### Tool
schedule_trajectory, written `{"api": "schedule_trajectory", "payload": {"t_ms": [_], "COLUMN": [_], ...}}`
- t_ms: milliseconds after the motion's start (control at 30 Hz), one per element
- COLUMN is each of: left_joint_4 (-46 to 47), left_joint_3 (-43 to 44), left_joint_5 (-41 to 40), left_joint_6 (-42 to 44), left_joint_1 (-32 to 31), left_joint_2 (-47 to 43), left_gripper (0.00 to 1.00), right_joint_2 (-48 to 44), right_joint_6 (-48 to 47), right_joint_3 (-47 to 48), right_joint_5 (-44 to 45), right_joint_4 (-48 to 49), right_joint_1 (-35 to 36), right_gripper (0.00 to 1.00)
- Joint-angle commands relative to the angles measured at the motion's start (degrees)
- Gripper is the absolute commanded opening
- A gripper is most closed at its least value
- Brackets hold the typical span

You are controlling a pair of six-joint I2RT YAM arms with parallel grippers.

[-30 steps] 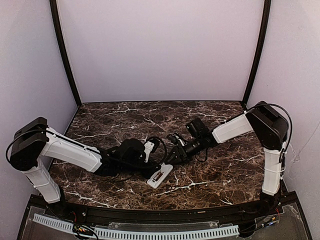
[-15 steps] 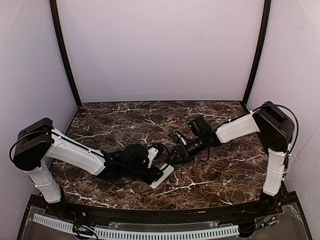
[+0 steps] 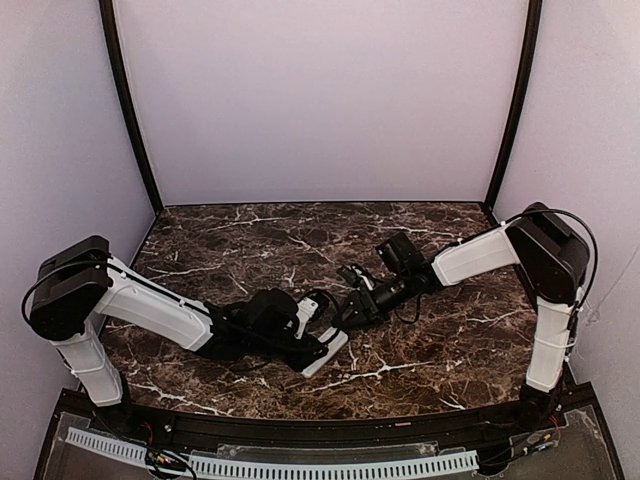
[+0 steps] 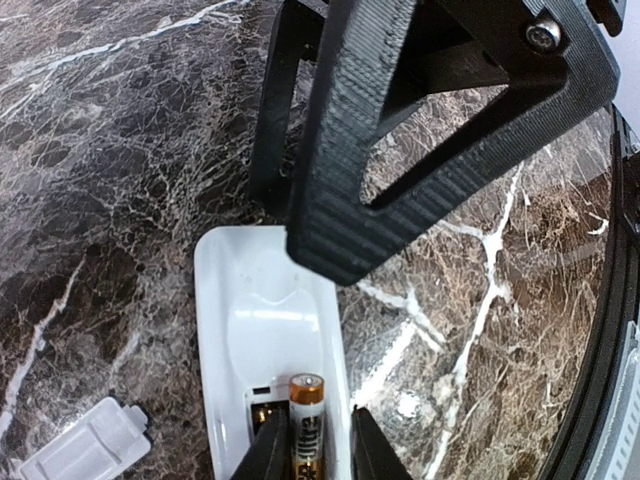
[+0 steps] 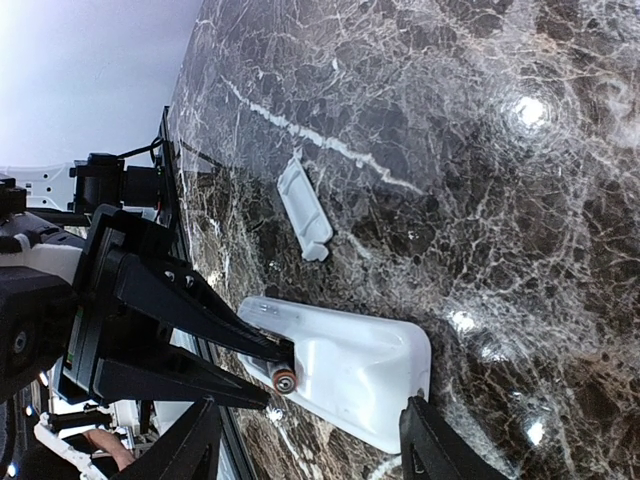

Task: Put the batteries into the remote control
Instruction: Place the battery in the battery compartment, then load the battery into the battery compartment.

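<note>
The slim cylindrical battery (image 4: 306,425), orange-gold at the tip with a dark body, is right between the fingertips of the left gripper (image 4: 320,455). It lies lengthwise at the recessed compartment (image 4: 262,405) in the back of the slim white rectangular plastic remote (image 4: 265,310). I can't tell if it's fully seated in there.

The left jaws are narrow around the battery. One finger looks like it's touching it and the other seems to have a sliver of gap. So honestly I can't say whether it's actually pinching the battery or just bracketing it.

The remote lies back-up under those fingertips and runs straight out ahead of them, with a smooth shallow dip just past the compartment.

The remote's far end is where the right gripper (image 5: 312,402) comes in from the opposite side. Its jaws are spread wide. One finger sits right by the remote's corner and the other has a clear gap to the remote's edge, so nothing's clamped there. From the left wrist, one of its chunky black ribbed fingers (image 4: 335,150) hangs over that far end.

A small flat white plastic cover piece (image 4: 85,450) lies off to the side of the left fingertips, near the remote but not touching it. All of it sits on the dark brown marble-pattern table (image 4: 120,150).
</note>
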Motion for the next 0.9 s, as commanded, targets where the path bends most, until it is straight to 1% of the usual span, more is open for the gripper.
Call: {"api": "schedule_trajectory", "payload": {"t_ms": [0, 67, 167, 300, 333, 367, 433, 500, 567, 667, 800, 867], "left_joint_4": [-1.0, -1.4, -1.9, -1.2, 0.0, 0.4, 0.2, -0.6, -3.8, -4.9, -3.3, -1.9], "left_joint_3": [1.3, 1.4, 1.7, 0.4, -0.2, -1.3, -2.6, -4.0, -5.1, -7.9, -12.0, -14.2], "left_joint_5": [0.2, 0.0, -0.2, -0.7, -0.8, -2.8, -4.4, -3.5, -2.8, -1.8, -2.4, -2.2], "left_joint_6": [1.1, 1.3, 1.8, 3.2, 3.5, 4.3, 6.1, 9.5, 13.2, 16.4, 13.6, 10.1], "left_joint_1": [-0.4, -0.4, -0.4, -0.4, -0.4, -0.4, -0.2, 0.4, 0.7, 1.0, 1.3, 1.4], "left_joint_2": [0.2, 0.1, -0.4, -4.0, -6.1, -7.3, -10.7, -13.9, -16.7, -19.7, -20.3, -20.0], "left_gripper": [0.25, 0.27, 0.29, 0.32, 0.36, 0.44, 0.54, 0.60, 0.62, 0.63, 0.61, 0.59], "right_joint_2": [-1.7, -1.7, -1.9, -3.2, -3.8, -4.4, -5.6, -7.0, -8.3, -9.2, -7.5, -6.2], "right_joint_6": [-0.7, -0.7, -0.7, -0.9, -1.0, -1.0, -1.0, -1.4, -2.1, -3.2, -4.6, -5.2], "right_joint_3": [0.2, 0.2, 0.1, -0.4, -0.7, -1.0, -1.5, -1.9, -1.8, -0.5, 2.7, 4.2], "right_joint_5": [0.3, 0.4, 0.3, 0.5, 0.6, 0.8, 1.5, 2.4, 3.9, 5.9, 8.4, 9.1], "right_joint_4": [-0.6, -0.8, -0.9, -0.9, -0.9, -0.9, -1.0, -1.6, -2.9, -5.6, -10.1, -11.5], "right_joint_1": [-0.3, -0.3, -0.3, -0.3, -0.2, -0.1, 0.1, 0.4, 0.9, 2.4, 4.7, 5.9], "right_gripper": [0.60, 0.61, 0.61, 0.59, 0.57, 0.56, 0.54, 0.50, 0.46, 0.39, 0.30, 0.27]}}
